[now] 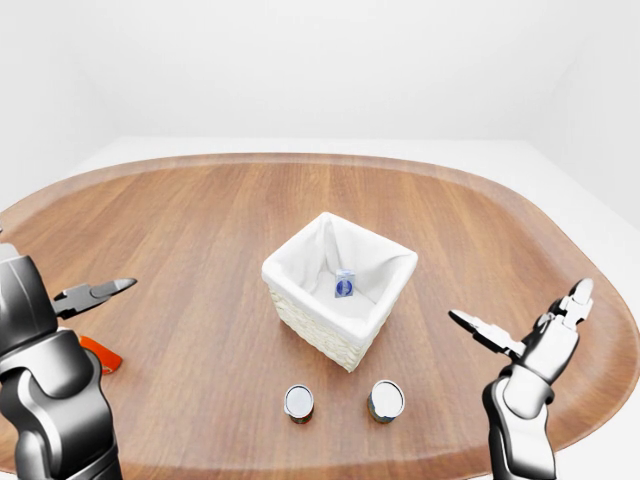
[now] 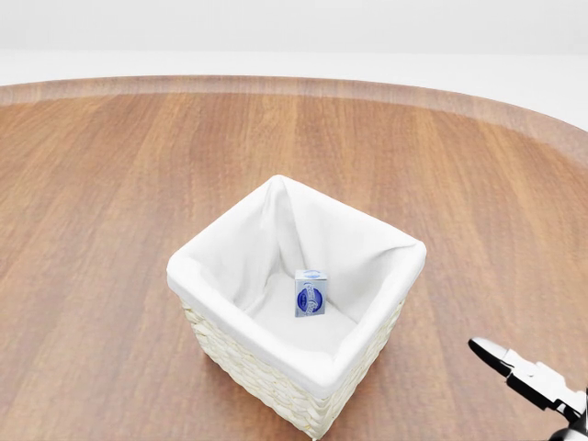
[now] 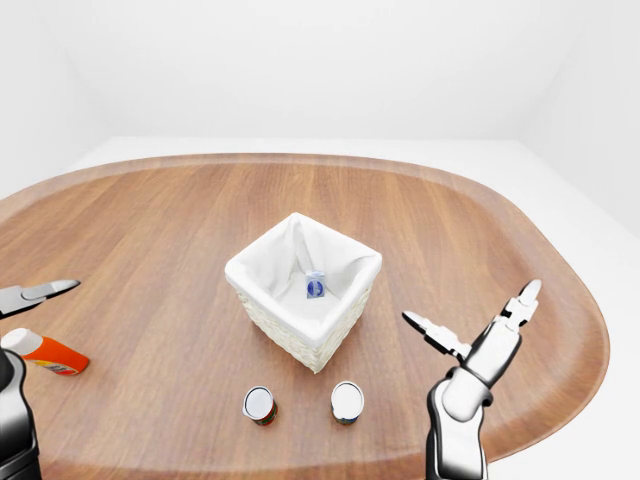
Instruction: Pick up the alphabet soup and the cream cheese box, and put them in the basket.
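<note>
Basket: white cloth-lined woven wicker basket (image 2: 276,377) stands mid-table on the brown oval wooden table (image 1: 200,220).
Cream cheese box: small blue-and-white cream cheese box (image 2: 310,293) stands upright on the basket floor.
Cans: two small round cans, left (image 3: 259,404) and right (image 3: 347,401), stand below the basket in the right-eye view; which one is the alphabet soup, cannot tell.
Bottle: orange bottle with white cap (image 3: 43,351) lies at the table's left.
Right hand: right hand (image 1: 530,330) hovers empty, fingers spread wide, right of the cans.
Left hand: left hand (image 1: 92,295) empty, fingers extended, above the bottle.
</note>
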Motion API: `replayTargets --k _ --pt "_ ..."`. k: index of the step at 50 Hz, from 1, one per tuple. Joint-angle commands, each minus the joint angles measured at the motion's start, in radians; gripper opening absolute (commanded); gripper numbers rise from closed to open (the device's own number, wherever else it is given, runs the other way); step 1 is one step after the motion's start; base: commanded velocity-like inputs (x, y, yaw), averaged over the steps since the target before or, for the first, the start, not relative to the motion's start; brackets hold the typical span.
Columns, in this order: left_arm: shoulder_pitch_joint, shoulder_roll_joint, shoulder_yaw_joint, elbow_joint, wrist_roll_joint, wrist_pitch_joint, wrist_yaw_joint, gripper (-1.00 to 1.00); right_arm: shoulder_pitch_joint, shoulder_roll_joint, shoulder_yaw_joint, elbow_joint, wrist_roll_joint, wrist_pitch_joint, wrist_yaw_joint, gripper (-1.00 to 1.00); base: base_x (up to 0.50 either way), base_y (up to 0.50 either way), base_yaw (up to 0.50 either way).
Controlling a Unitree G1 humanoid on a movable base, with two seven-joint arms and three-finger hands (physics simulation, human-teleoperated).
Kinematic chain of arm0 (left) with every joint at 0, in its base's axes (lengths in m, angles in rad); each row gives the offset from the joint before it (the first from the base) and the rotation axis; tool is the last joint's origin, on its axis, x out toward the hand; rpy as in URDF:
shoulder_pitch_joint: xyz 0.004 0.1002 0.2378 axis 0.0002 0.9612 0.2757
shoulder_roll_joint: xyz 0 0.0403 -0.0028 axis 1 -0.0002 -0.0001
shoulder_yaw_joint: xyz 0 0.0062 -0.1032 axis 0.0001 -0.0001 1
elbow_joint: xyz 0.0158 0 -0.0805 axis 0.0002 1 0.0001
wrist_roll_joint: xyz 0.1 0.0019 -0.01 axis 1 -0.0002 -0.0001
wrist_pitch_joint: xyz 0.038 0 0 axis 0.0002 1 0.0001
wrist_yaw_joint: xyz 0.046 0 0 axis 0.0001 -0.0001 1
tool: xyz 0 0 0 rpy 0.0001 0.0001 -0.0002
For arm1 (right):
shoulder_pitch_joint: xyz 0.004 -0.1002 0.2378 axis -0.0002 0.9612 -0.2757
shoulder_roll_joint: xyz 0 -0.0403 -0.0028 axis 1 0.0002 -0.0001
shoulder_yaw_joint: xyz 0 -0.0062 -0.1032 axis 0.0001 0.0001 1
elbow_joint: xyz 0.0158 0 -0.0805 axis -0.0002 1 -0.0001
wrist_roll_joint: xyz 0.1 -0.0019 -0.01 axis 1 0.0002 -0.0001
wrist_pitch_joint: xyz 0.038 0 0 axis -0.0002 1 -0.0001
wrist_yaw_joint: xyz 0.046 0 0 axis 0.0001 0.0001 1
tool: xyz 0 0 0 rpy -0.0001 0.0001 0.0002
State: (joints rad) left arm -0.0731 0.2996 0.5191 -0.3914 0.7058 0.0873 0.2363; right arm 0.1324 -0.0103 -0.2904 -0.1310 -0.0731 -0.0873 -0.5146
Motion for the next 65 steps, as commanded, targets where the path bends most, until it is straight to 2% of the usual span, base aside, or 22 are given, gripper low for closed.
replayTargets --k 1,5,8,14,29,35,40,42,44,47,51,56,65 --pt "-0.003 0.003 -0.003 0.017 0.005 0.000 0.013 1.00 0.056 0.014 -0.018 -0.164 -0.039 0.000 0.076 1.00 0.00 0.00 0.00" --pt "-0.003 0.004 -0.005 0.013 0.006 0.000 0.005 1.00 0.079 0.025 -0.023 -0.206 -0.067 0.000 0.141 1.00 0.00 0.00 0.00" --pt "-0.001 0.003 0.000 0.002 0.006 0.000 0.010 1.00 0.079 0.022 -0.028 -0.208 -0.037 0.000 0.221 1.00 0.00 0.00 0.00" --pt "-0.002 0.003 -0.003 0.007 0.009 0.000 0.010 1.00 0.131 0.053 0.000 -0.262 -0.062 0.000 0.315 1.00 0.00 0.00 0.00" --pt "-0.003 0.003 -0.006 0.015 0.012 0.000 0.011 1.00 0.206 0.056 0.088 -0.162 -0.224 0.000 0.362 1.00 0.00 0.00 0.00" --pt "-0.003 0.003 -0.007 0.016 0.014 0.000 0.012 1.00 0.264 0.055 0.115 -0.168 -0.235 0.000 0.445 1.00 0.00 0.00 0.00" --pt "-0.002 0.002 -0.006 0.013 0.015 0.000 0.009 1.00 0.303 0.056 0.127 -0.165 -0.273 0.000 0.484 1.00 0.00 0.00 0.00" --pt "-0.002 0.002 -0.006 0.011 0.016 0.000 0.008 1.00 0.307 0.050 0.119 -0.139 -0.313 0.000 0.467 1.00 0.00 0.00 0.00" --pt "-0.001 0.002 -0.006 0.005 0.017 0.000 0.005 1.00 0.321 0.049 0.123 -0.142 -0.287 0.000 0.524 1.00 0.00 0.00 0.00" --pt "-0.002 0.002 -0.006 0.017 0.015 0.000 0.013 1.00 0.335 0.049 0.130 -0.101 -0.349 0.000 0.510 1.00 0.00 0.00 0.00" --pt "-0.002 0.002 -0.007 0.011 0.017 0.000 0.008 1.00 0.353 0.051 0.144 -0.084 -0.346 0.000 0.531 1.00 0.00 0.00 0.00" --pt "-0.002 0.002 -0.008 0.012 0.018 0.000 0.009 1.00 0.346 0.038 0.146 -0.026 -0.409 0.000 0.500 1.00 0.00 0.00 0.00" --pt "-0.004 0.003 -0.010 0.012 0.023 0.000 0.007 1.00 0.373 0.026 0.150 0.002 -0.428 0.000 0.521 1.00 0.00 0.00 0.00"
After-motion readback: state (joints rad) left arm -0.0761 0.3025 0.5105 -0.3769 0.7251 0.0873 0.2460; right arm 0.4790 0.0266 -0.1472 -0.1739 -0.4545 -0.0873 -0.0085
